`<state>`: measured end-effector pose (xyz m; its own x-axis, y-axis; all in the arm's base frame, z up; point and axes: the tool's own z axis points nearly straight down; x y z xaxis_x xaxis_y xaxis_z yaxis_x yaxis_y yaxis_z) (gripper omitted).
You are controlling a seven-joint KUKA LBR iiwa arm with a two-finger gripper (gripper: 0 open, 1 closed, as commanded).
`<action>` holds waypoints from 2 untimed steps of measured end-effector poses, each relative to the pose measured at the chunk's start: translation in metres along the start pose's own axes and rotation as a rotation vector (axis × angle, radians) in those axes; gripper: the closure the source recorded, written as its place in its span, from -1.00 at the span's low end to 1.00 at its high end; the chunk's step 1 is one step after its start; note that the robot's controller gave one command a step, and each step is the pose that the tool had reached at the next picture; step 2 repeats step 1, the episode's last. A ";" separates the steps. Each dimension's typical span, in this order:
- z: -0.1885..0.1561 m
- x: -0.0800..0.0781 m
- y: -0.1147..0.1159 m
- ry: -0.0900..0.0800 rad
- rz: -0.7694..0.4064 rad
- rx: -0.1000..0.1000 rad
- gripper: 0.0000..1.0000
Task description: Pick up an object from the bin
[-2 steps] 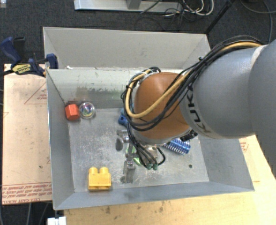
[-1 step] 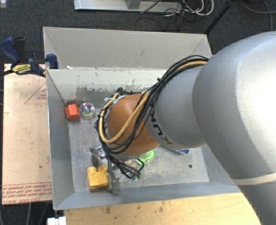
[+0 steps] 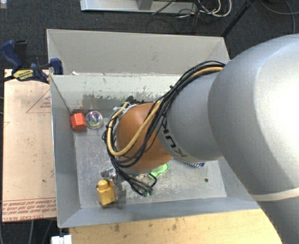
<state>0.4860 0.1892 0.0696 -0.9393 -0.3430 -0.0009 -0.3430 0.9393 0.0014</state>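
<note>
Gripper (image 3: 118, 188) is low in the front-left part of the bin (image 3: 63, 151), right up near the front wall. Not much room between it and that wall.

Can't tell how far it's open. The orange wrist cover (image 3: 139, 136) and the cables (image 3: 195, 74) looping round it hide that.

Task thing looks like the small yellow blocky piece (image 3: 105, 192) with a knob on top. It's on the floor near the front-left corner, just beside the gripper on the view's left. Can't tell whether they touch or whether it's gripped. It sits close to the front wall, with a bare strip between it and the left wall.

Other items:
- Orange cube (image 3: 78, 121) and clear shiny ball (image 3: 94, 119) are side by side in the rear-left corner, at the foot of the back wall and well apart from the gripper.
- A green thing (image 3: 160, 170) pokes out from under the wrist cover, on the view's right of the gripper.
- A blue-and-white thing (image 3: 196, 163) is mostly hidden under the arm (image 3: 251, 121).

Open floor: the left side between the cube and the yellow piece, and the front-right patch.
</note>
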 end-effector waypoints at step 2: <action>-0.153 -0.020 -0.007 -0.011 0.041 0.001 1.00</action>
